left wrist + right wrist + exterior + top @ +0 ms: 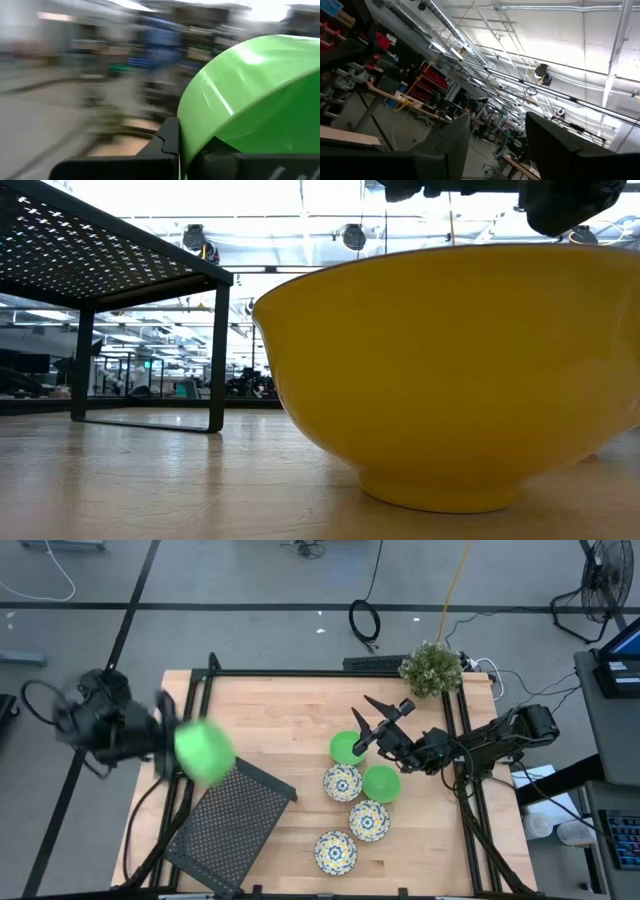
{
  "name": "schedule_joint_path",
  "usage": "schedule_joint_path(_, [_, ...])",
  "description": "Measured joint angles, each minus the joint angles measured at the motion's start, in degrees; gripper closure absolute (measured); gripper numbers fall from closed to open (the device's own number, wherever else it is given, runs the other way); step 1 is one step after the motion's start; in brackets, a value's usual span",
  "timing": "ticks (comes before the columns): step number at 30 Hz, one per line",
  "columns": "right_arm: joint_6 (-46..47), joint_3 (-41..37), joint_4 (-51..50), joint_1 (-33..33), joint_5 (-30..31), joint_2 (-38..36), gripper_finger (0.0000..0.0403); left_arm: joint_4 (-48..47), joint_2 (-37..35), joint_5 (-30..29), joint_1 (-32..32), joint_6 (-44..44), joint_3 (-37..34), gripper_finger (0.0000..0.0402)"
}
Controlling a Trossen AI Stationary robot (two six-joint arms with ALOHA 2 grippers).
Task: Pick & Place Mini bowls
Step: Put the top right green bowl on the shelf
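Observation:
My left gripper (178, 742) is at the table's left side, above the far corner of the mesh tray, shut on a green mini bowl (204, 750), which fills the right part of the left wrist view (260, 95). My right gripper (368, 716) is open and hovers over the table's right half, just beyond another green bowl (347, 748); in its wrist view (497, 132) the fingers point up at the ceiling. A third green bowl (381, 783) and three floral bowls (342, 782) (369, 820) (335, 852) stand upright on the wood. My left gripper has the green bowl's wall near the rim (187, 135) between its two fingers, one finger (165, 145) outside it. The bowl is lifted clear of the table and tipped on its side. Motion blur hides the rest of the hold.
A black mesh tray (230, 825) stands on legs at the table's near left, also seen in the low view (100, 250). A bowl with a yellow outer wall (450, 380) stands right before the low camera. A potted plant (432, 668) sits at the far right corner.

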Motion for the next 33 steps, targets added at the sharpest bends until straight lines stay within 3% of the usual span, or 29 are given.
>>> schedule_joint_path(6, [2.59, 0.0, -0.06, -0.02, -2.44, 0.02, 0.022, -12.64, 4.82, 27.66, 5.61, -12.69, 0.73, 0.04])
schedule_joint_path(9, [2.71, 0.0, -0.04, -0.02, -2.38, 0.02, 0.022, -24.48, 8.05, 33.19, 10.98, -29.99, 5.65, 0.04])
schedule_joint_path(13, [2.88, 0.0, -0.06, -0.02, -2.33, 0.02, 0.022, -49.62, 13.99, 39.81, 17.38, -57.39, 14.45, 0.04])
schedule_joint_path(17, [2.9, 0.0, -0.57, -0.01, -1.97, 0.02, 0.022, -64.97, 20.04, 50.71, 20.62, -74.71, 19.06, 0.04])
schedule_joint_path(24, [2.88, 0.0, -1.69, 0.0, 0.88, 0.02, 0.022, -72.8, 31.42, 69.26, 18.88, -87.24, 19.19, 0.04])
schedule_joint_path(29, [2.88, 0.0, -1.83, 0.04, 1.18, 0.02, 0.022, -71.53, 39.01, 76.33, 14.11, -91.54, 19.17, 0.04])
schedule_joint_path(33, [2.9, 0.0, -1.92, 0.04, 1.18, 0.02, 0.022, -64.13, 42.53, 79.96, 9.14, -95.66, 19.17, 0.04])
